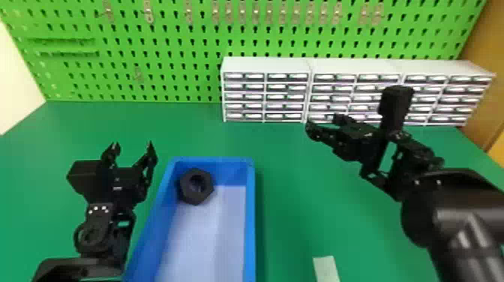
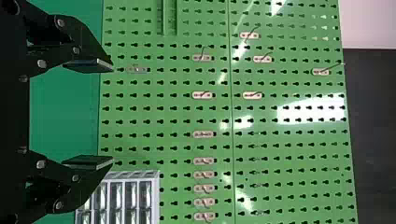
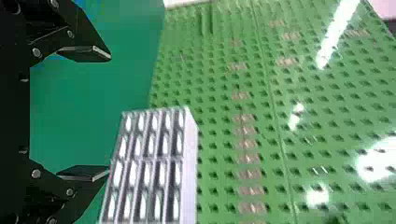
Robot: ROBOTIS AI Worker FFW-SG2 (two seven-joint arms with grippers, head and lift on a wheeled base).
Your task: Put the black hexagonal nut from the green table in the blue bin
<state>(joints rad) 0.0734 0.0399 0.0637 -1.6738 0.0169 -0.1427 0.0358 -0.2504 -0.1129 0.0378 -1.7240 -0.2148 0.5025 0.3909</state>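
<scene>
Black hexagonal nut (image 1: 195, 186), smooth blue bin (image 1: 250, 221)

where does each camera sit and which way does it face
Head view: on the robot's head, facing forward and down at the green table, blue bin and black hexagonal nut; left end effector and right end effector show.
Left wrist view: on the left wrist, facing past its own open fingers at the pegboard.
Right wrist view: on the right wrist, facing past its own open fingers at the drawer cabinets and pegboard.
Shared: both wrist views take in pegboard, drawer cabinets and table, as the head view does.
</scene>
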